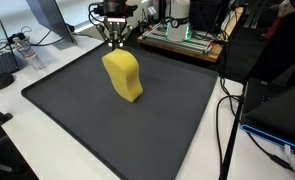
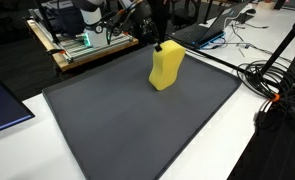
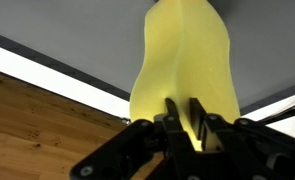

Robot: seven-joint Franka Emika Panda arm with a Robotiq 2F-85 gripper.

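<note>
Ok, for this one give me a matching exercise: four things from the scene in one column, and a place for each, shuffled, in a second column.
Things
1. yellow block
2. hand
3. wooden board
4. cables

Places
a. on the white table, beside the mat
b. beyond the mat's far edge, carrying equipment
c. standing upright on the dark mat
d. right at the block's top end

Pairs: 1-c, 2-d, 3-b, 4-a.
</note>
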